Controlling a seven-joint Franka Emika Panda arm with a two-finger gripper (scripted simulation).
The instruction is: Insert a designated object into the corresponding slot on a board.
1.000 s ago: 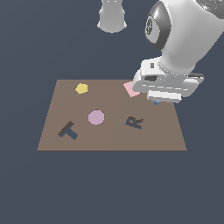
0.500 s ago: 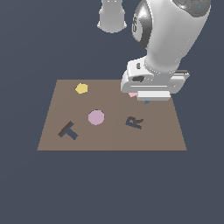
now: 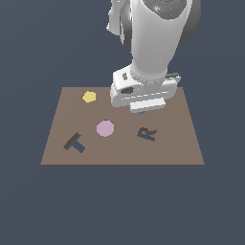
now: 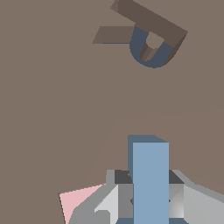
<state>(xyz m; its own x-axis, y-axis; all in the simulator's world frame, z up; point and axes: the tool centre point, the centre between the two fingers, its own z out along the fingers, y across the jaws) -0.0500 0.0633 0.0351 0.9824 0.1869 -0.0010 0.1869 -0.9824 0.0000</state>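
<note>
Jaws clamped on the small light-blue T-shaped block [image 4: 150, 179]; carried skewed, it risks jamming at the dark T-shaped slot [image 3: 74, 143] across the brown board [image 3: 124, 152].

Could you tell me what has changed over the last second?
The gripper, shut on the light-blue T block, has travelled toward the exterior view's left, now covering the pink piece. The board, T slot, yellow pentagon and pink disc stayed put.
</note>
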